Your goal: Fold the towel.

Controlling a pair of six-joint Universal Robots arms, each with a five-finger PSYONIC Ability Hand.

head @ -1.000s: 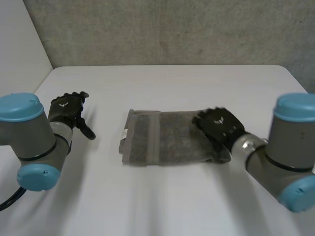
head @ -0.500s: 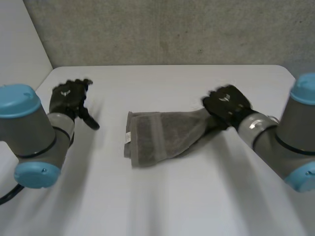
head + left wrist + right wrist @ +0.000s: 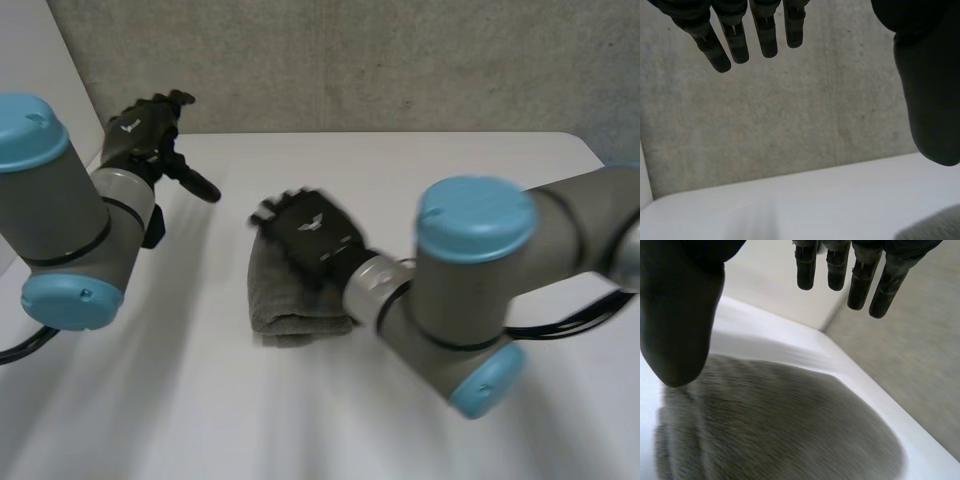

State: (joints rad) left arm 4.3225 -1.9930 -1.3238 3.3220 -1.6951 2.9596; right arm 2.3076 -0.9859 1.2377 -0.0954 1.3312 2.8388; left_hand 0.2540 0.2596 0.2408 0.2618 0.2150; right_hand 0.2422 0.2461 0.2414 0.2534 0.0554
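The grey towel (image 3: 290, 305) lies folded into a short thick bundle near the middle of the white table (image 3: 450, 170). My right hand (image 3: 310, 235) hovers over the bundle's far part, its arm reaching across from the right. In the right wrist view that hand's fingers (image 3: 860, 280) and thumb (image 3: 680, 315) stand straight and apart above the towel (image 3: 780, 425), holding nothing. My left hand (image 3: 150, 125) is raised at the far left, away from the towel. Its fingers (image 3: 735, 35) hang straight with nothing in them, and a towel corner (image 3: 935, 227) shows below the thumb (image 3: 930, 75).
A grey concrete wall (image 3: 380, 60) runs behind the table's far edge. A white panel (image 3: 40, 60) stands at the far left. Bare table lies in front of the towel and to its right.
My right hand carried the towel's right end over to the left, doubling it into a shorter bundle, and now stands open above it. My left hand rose toward the far left.
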